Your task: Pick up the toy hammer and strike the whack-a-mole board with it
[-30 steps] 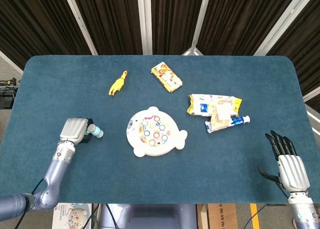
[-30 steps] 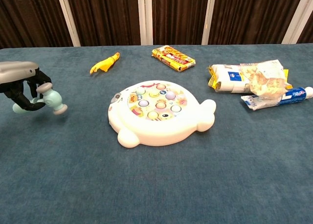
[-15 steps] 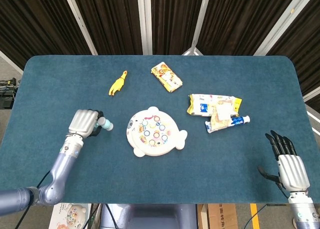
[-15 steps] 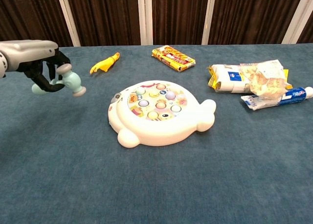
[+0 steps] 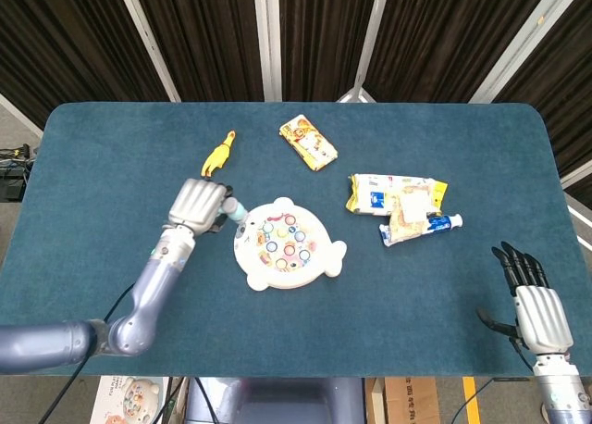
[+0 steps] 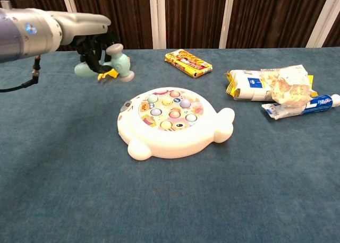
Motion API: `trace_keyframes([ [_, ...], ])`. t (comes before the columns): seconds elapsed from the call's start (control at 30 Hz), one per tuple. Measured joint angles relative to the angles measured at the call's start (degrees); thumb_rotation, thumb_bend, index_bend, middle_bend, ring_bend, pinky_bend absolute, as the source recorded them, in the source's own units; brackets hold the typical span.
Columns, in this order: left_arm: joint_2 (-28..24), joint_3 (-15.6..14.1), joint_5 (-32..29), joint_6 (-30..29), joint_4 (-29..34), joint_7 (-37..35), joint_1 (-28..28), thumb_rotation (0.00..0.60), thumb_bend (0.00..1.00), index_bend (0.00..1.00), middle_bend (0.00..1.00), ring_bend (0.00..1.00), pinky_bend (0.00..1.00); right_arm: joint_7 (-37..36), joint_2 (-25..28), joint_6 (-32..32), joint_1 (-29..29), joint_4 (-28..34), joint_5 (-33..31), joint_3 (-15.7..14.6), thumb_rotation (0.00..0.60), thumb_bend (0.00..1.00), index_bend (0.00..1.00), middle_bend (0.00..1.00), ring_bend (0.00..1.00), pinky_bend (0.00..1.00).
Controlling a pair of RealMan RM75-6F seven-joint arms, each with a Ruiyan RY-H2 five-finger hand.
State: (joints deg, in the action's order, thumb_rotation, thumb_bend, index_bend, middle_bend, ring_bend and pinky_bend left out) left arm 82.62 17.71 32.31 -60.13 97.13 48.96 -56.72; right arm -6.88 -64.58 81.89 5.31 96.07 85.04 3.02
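The white whack-a-mole board (image 5: 319,267) (image 6: 212,134) with coloured buttons lies mid-table. My left hand (image 5: 200,205) (image 6: 90,41) grips the pale blue toy hammer (image 5: 236,209) (image 6: 118,61) and holds it in the air just left of the board's far-left edge, the head pointing toward the board. My right hand (image 5: 535,299) hangs near the table's front right corner, fingers spread, holding nothing; the chest view does not show it.
A yellow rubber chicken (image 5: 218,154) (image 6: 113,69) lies behind the left hand. A snack packet (image 5: 308,143) (image 6: 188,62) sits at the back centre. Snack bags (image 5: 396,197) (image 6: 268,84) and a toothpaste tube (image 5: 435,224) (image 6: 305,106) lie right of the board.
My left hand has carried the hammer up and to the right, from the table's left side to just beside the board. The right hand has stayed put.
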Motion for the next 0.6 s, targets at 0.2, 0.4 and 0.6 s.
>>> trace_keyframes([
  [0.2,2.9,1.7,-5.8,0.4,-1.9,5.0,-6.2,0.600,0.74,0.65,0.57,0.44,0.55,-1.0,0.3,-0.9,0.2,0.5,-1.1,0.3,0.600,0.23,0.00,0.00,0.00,0.00],
  [0.4,5.6,2.2,-9.7,1.1,-4.3,7.9,-10.7,0.600,0.74,0.65,0.57,0.44,0.55,-1.7,0.5,-1.4,0.2,1.0,-1.7,0.4,0.600,0.23,0.00,0.00,0.00,0.00],
  [0.6,8.3,1.6,-13.2,1.8,-7.0,10.7,-14.7,0.600,0.74,0.65,0.57,0.44,0.55,-2.1,0.7,-1.8,0.3,1.1,-2.0,0.5,0.600,0.23,0.00,0.00,0.00,0.00],
])
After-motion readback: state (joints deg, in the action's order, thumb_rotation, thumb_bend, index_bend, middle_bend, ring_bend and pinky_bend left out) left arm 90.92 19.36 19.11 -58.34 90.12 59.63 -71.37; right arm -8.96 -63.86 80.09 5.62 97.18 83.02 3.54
